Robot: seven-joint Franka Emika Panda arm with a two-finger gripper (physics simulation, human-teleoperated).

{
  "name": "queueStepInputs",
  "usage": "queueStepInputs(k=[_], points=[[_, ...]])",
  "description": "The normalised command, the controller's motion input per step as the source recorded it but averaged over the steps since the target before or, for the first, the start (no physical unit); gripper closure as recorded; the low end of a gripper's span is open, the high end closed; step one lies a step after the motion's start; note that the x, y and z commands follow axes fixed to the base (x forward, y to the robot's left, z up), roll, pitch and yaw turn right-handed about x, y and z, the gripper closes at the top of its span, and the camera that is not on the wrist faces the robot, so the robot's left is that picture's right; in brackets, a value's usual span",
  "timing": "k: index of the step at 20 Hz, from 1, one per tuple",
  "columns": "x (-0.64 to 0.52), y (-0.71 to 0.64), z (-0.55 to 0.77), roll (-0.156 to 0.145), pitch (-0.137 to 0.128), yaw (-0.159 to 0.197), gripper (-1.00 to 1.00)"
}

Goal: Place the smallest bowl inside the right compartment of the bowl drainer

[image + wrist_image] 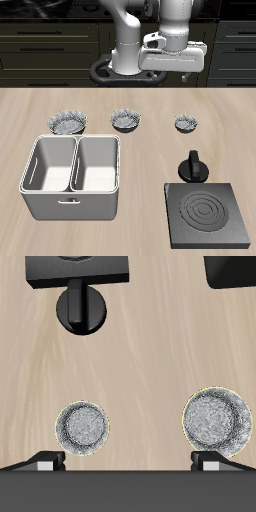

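1. Nearest the exterior camera, the drainer (73, 172) and a dark ringed slab (209, 215) are sitting along the table's front edge; both wells of the drainer are showing nothing inside.
2. Three ruffled bowls are lying in a row farther back, well apart: largest bowl (67, 122), mid bowl (127, 120), smallest bowl (187, 124).
3. Smallest bowl (84, 426) is resting upright on bare wood, just behind a black knobbed piece (192, 166), untouched.
4. Gripper (172, 68) is hanging high behind the row, roughly between mid and smallest bowls, probably lining up a descent.
5. Fingers (48, 462) are showing only their tips, standing wide apart and holding nothing.
6. No brands, labels or writing are readable anywhere.
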Motion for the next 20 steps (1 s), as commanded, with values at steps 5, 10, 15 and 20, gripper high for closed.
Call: queueStepInputs(k=[5, 10, 15, 20], points=[[-0.2, 0.08, -0.33, 0.019, 0.006, -0.038, -1.0], [-0.22, 0.05, -0.19, -0.001, -0.03, -0.023, -1.0], [-0.05, 0.1, -0.27, 0.031, 0.01, 0.016, -1.0], [0.11, 0.1, -0.38, -0.014, 0.043, 0.012, -1.0]])
